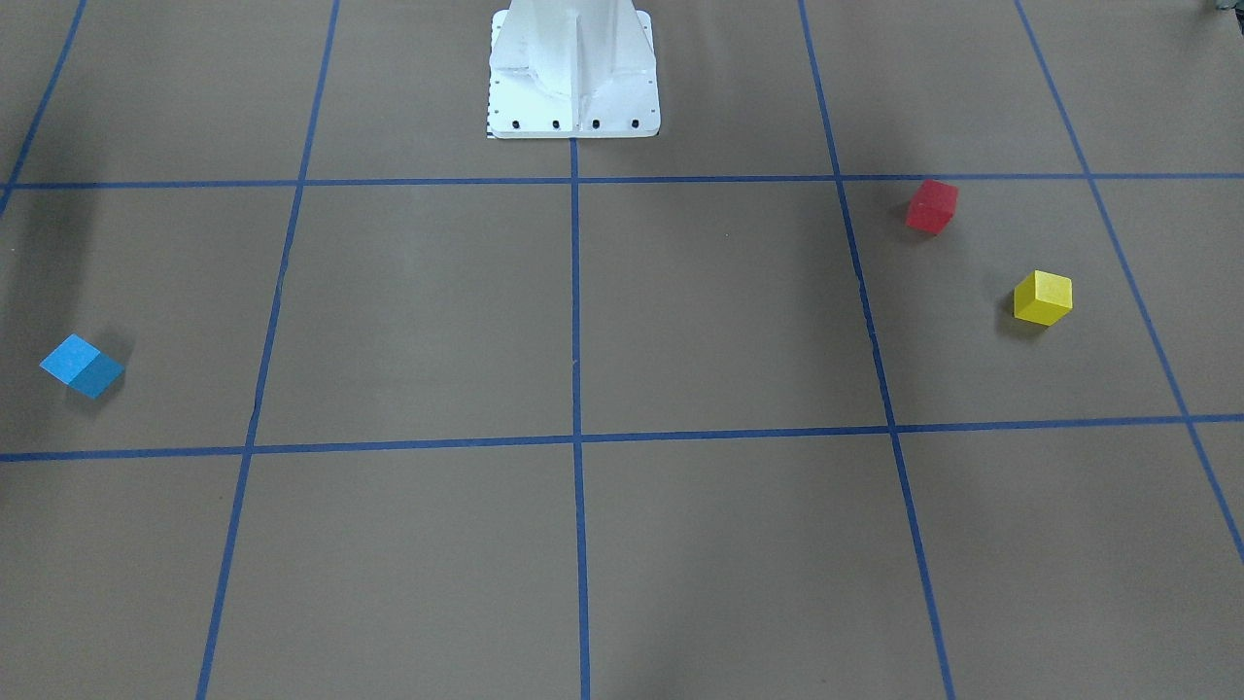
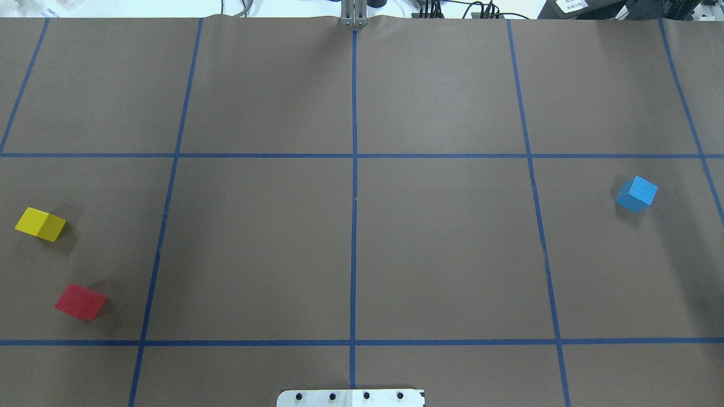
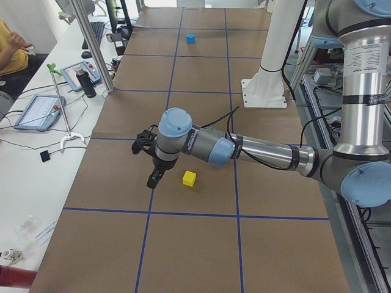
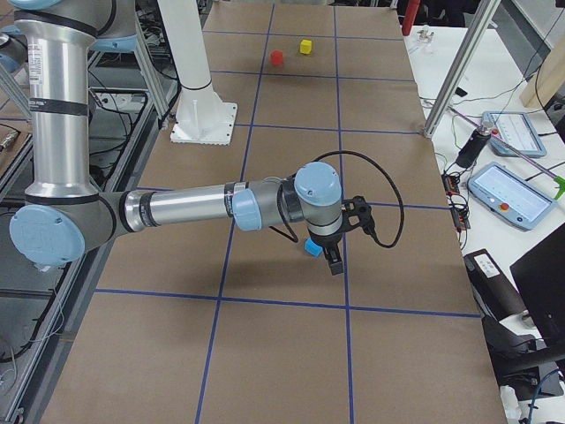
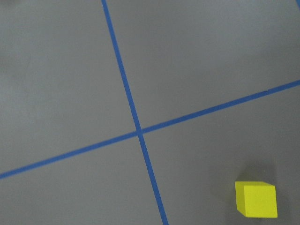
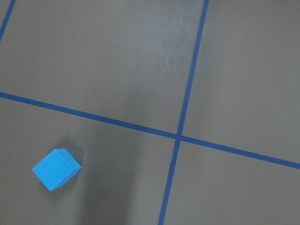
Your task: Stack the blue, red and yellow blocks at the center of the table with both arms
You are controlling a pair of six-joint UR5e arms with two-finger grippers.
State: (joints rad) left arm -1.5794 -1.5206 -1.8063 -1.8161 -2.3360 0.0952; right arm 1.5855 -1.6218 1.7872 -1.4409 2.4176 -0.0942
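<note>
The blue block (image 2: pixel 637 193) lies on the table's right side and also shows in the front view (image 1: pixel 82 366) and the right wrist view (image 6: pixel 56 168). The red block (image 2: pixel 80 302) and the yellow block (image 2: pixel 40 224) lie apart on the left side; the yellow one also shows in the left wrist view (image 5: pixel 256 200). The left gripper (image 3: pixel 151 177) hangs above the table just beside the yellow block (image 3: pixel 189 178). The right gripper (image 4: pixel 334 261) hangs close to the blue block (image 4: pixel 312 246). Both grippers show only in the side views, and they are open.
The brown table is marked with a blue tape grid (image 2: pixel 354 226). The white robot base (image 1: pixel 573 78) stands at the middle of the robot's edge. Tablets and cables (image 3: pixel 40 110) lie on a side bench beyond the table's far edge.
</note>
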